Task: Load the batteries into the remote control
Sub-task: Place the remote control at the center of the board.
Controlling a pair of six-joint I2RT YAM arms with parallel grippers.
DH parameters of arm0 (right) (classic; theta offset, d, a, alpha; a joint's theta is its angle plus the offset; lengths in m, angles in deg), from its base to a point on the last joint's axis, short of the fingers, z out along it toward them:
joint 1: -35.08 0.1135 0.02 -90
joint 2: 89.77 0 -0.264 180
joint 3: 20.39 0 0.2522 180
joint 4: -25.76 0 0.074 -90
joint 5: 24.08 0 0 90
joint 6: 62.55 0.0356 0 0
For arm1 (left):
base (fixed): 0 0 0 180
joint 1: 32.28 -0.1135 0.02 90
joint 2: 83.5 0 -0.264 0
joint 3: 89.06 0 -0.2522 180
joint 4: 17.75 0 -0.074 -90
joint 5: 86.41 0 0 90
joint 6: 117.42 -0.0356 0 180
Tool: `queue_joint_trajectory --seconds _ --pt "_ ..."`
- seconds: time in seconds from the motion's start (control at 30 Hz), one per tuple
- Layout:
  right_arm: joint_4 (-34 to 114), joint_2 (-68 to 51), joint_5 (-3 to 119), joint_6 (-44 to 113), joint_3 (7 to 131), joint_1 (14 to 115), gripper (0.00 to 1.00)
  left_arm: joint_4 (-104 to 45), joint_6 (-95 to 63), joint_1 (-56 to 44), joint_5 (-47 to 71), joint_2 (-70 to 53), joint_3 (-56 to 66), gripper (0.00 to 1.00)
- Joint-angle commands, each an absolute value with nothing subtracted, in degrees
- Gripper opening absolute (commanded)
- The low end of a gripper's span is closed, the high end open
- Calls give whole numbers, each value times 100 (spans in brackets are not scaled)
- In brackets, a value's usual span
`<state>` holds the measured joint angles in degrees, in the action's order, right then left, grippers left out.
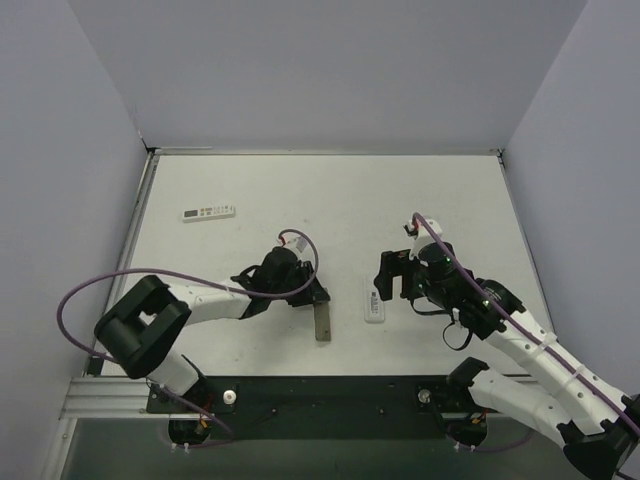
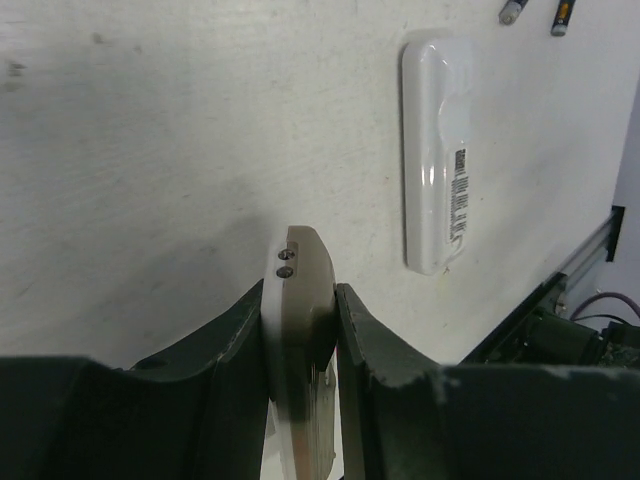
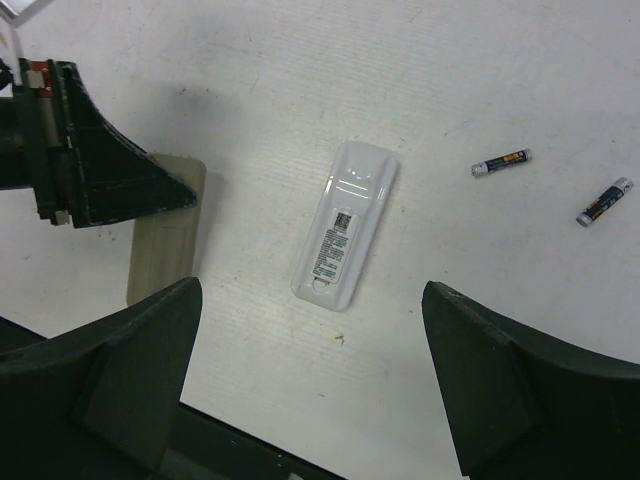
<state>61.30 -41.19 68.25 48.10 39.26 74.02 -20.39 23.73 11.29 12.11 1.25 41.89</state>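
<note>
I see the white remote control [image 3: 345,225] lying flat, barcode label up. A grey-beige object sits near one long side of the remote, pinched on edge in the left gripper [image 2: 300,288]. Two small dark, orange-banded batteries [image 3: 500,163] lie loose near the remote's opposite side.

Losing the grey-beige object's [image 2: 300,300] lower end off the bottom edge of the left wrist view. Hiding its top under the left claw [image 3: 160,190] in the right wrist view. Clipping the batteries [image 2: 563,14] at the left wrist view's top edge. Blurring the label [image 3: 335,240] on the remote [image 3: 360,175] beyond reading.
</note>
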Motion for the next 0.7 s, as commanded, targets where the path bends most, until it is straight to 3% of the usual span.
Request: queue_joint_trajectory --seconds 0.0,0.13,0.2,0.4,0.5,0.67 --pt "6194 -4309 7058 4855 3759 7331 86 -709 2530 1254 2178 946 3448 5" --pt "6194 -4415 7023 4908 3662 7296 86 -189 2786 1324 2337 1650 3149 18" --pt "6202 -4485 7023 4908 3635 7270 87 -242 2856 1325 2337 2002 3069 29" --pt "6334 -4793 7364 4811 3635 7217 91 -1171 2532 1307 1435 2127 3148 79" --pt "6413 -4960 7558 4732 3661 7208 91 -1857 2339 1211 697 1750 3288 94" --pt "6580 -5232 8357 4582 3662 7173 91 -3044 2005 807 -255 723 3517 97"
